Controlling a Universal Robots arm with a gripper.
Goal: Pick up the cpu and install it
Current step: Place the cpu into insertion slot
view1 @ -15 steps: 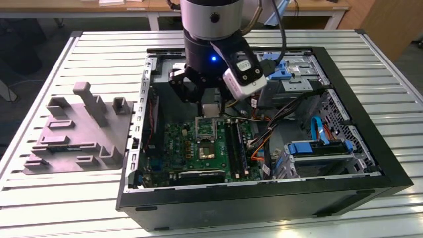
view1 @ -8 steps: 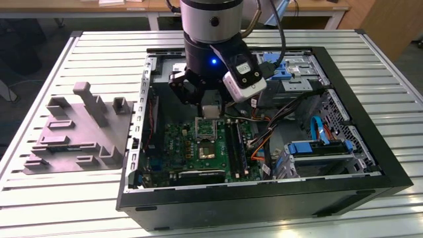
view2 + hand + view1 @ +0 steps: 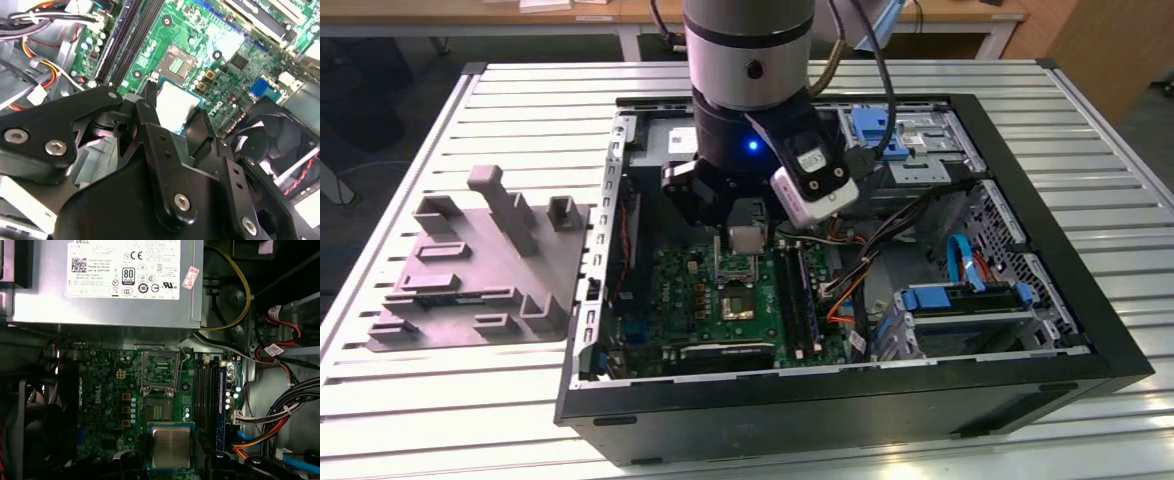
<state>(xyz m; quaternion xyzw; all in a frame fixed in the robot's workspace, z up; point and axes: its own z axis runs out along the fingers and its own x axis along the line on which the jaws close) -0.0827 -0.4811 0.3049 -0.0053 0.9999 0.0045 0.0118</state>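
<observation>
The gripper [image 3: 171, 463] is clamped on the cpu [image 3: 171, 446] by opposite edges, above the motherboard [image 3: 102, 390]. The chip looks light, stiff and probably delicate underneath, so the edges suit holding.

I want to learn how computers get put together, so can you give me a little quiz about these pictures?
1. True or false: the cpu already sits in its socket.
2. What is the pincer holding? A) a cable B) the cpu C) a memory stick
3. What colour is the motherboard around the socket?
Key: 1 false, the socket is empty and the cpu is in the pincer. 2 B. 3 green.
</observation>
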